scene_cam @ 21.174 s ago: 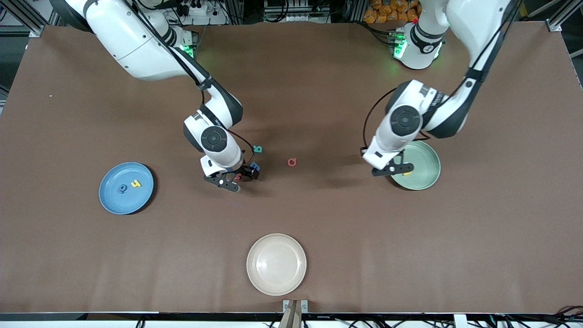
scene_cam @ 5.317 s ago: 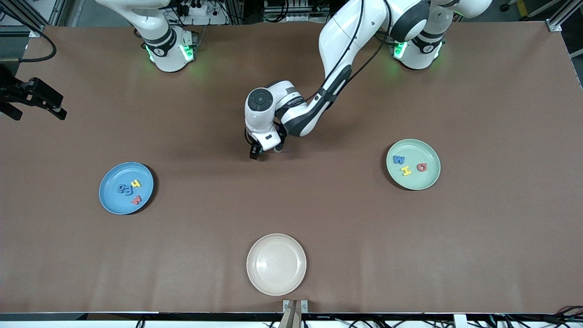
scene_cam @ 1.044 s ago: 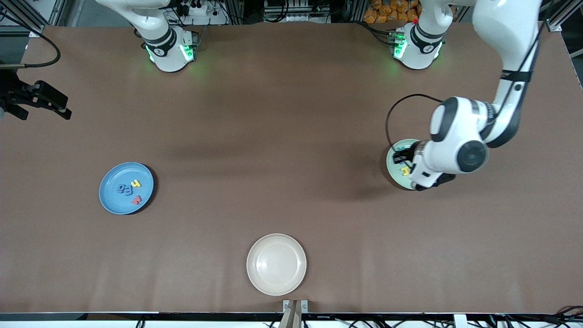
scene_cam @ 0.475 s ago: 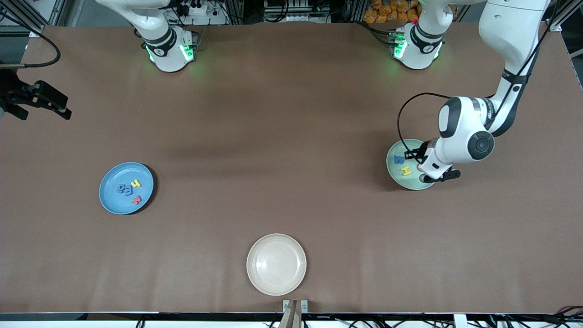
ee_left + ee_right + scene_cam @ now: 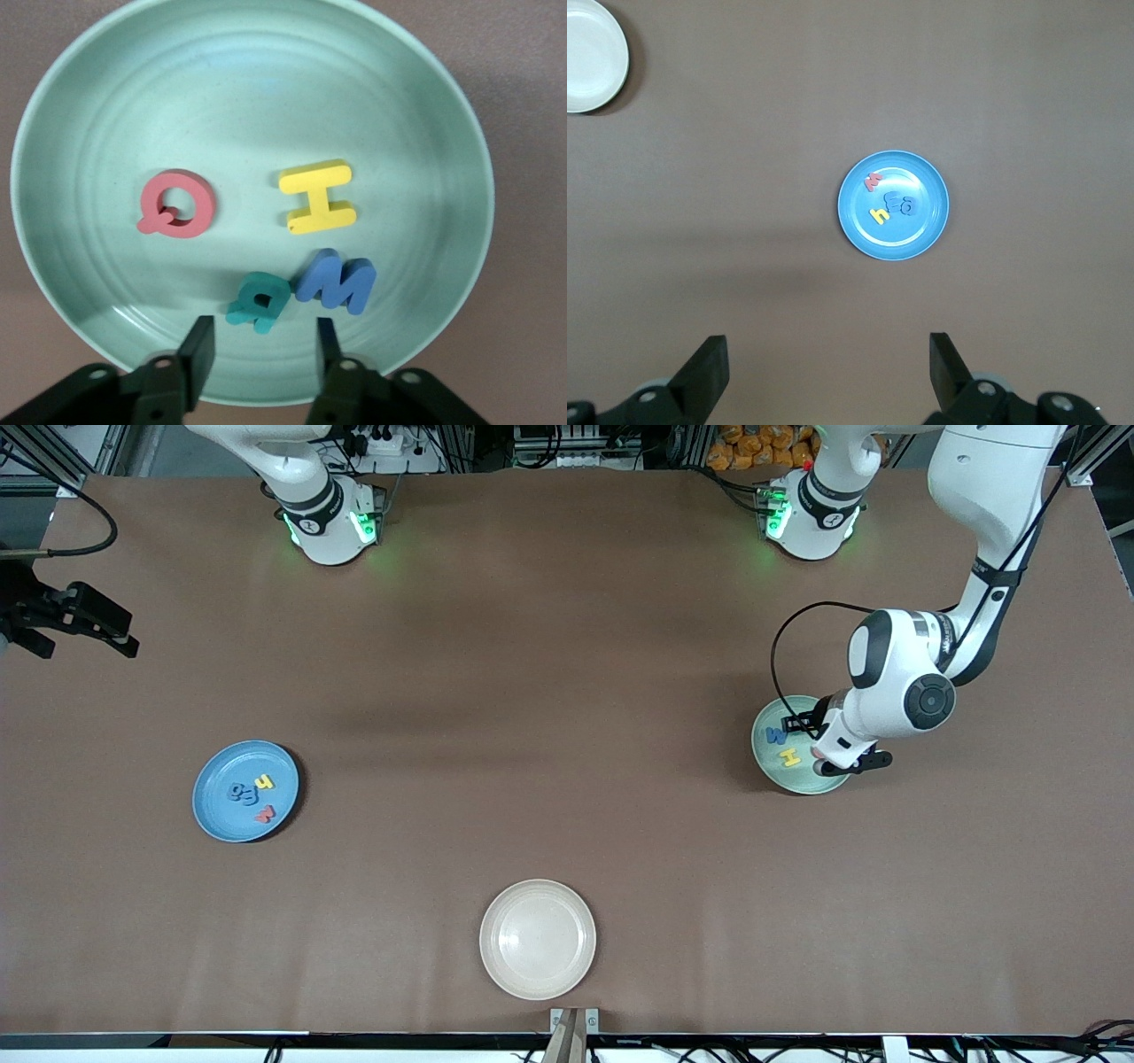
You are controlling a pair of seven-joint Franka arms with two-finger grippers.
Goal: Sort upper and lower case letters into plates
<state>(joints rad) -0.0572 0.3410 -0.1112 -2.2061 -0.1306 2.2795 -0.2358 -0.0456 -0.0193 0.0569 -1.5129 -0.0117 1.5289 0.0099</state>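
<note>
Brown table covering bears a round mint-green plate toward the left arm's end, under the left gripper, and a round blue plate toward the right arm's end, under the raised, waiting right gripper. Both grippers' jaws stand apart, holding nothing. Four flat toy letters lie in each plate: red Q, yellow H, blue W and teal one on green.

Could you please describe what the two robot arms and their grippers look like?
Both arms have glossy white shells with dark grey joint bands and round dark caps; green lights glow at their bases. A thin black cable loops beside the left arm's wrist. The left gripper and the right gripper are black, each with two flat fingers.
</note>
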